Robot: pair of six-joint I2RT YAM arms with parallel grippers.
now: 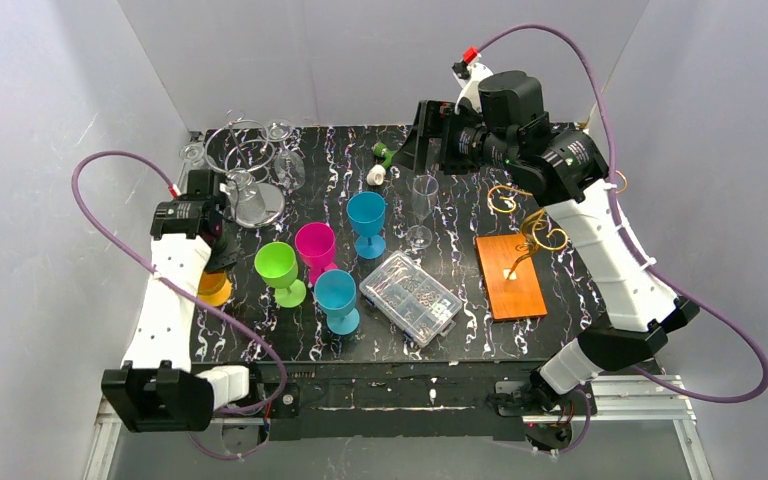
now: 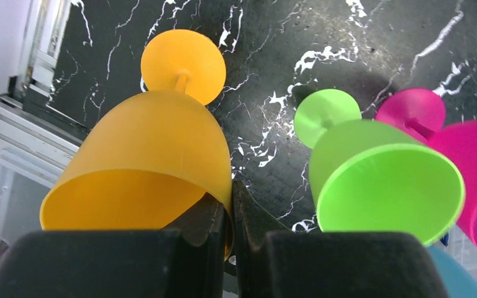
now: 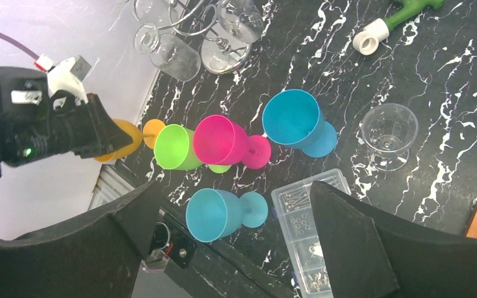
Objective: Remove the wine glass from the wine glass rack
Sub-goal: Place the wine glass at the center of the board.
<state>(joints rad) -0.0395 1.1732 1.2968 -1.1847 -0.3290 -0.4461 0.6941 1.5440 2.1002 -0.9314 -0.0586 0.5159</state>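
Observation:
The wine glass rack, golden curled wire (image 1: 537,236) on an orange-brown wooden base (image 1: 512,285), stands at the right; I see no glass on its arms. At the table's left edge my left gripper (image 2: 231,192) (image 1: 216,262) is shut on the rim wall of an orange wine glass (image 2: 143,155) (image 1: 214,289), one finger inside the bowl and one outside. Its foot (image 2: 183,65) is off the table. My right gripper (image 3: 242,236) (image 1: 422,135) hangs high over the back of the table, open and holding nothing. A clear wine glass (image 1: 422,207) (image 3: 389,130) stands upright left of the rack.
A silver wire rack (image 1: 245,160) with clear glasses stands back left. Green (image 1: 279,271), pink (image 1: 315,248) and two blue goblets (image 1: 367,221) (image 1: 337,298) crowd the middle. A clear compartment box (image 1: 410,298) lies at the front, a green-and-white piece (image 1: 380,160) at the back.

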